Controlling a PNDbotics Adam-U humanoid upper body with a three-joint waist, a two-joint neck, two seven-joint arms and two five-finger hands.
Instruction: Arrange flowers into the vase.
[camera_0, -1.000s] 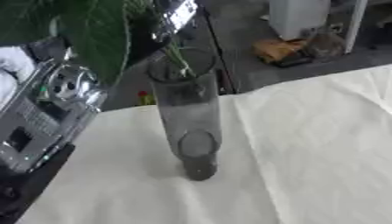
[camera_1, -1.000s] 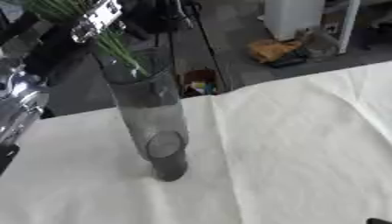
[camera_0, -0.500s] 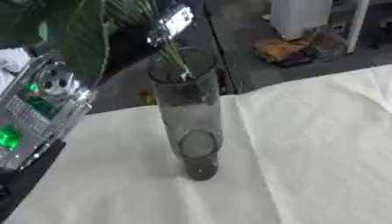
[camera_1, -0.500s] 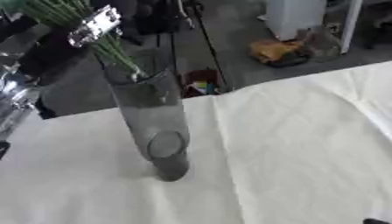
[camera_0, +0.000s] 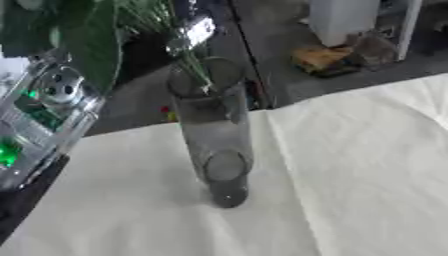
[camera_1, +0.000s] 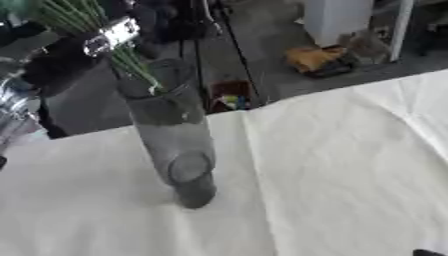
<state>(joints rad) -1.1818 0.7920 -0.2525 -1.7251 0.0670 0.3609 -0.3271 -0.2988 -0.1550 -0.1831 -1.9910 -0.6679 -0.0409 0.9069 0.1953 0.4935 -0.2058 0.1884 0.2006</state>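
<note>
Nearest lay the white cloth (camera_0: 350, 190), matte and faintly creased, covering the table. On it stood the vase (camera_0: 214, 135), a tall smoky-glass cylinder with a thick round base, upright in the same spot on the cloth as half a second before. At the left edge the robot's left arm (camera_0: 39, 115) showed as silver metal with round joints and green lights; it sat slightly higher and farther left in the left eye view than earlier, but the rest of the picture had stayed almost still. Whether the left hand's fingers were spread or curled could not be told. The thin green flower stems (camera_1: 131, 62) reached into the vase's mouth, their tips just below the rim, much as before. A shiny silver finger of the left hand lay across the bunch above. A broad dark green leaf (camera_0: 87, 45) hung beside it. The right hand was out of sight.
</note>
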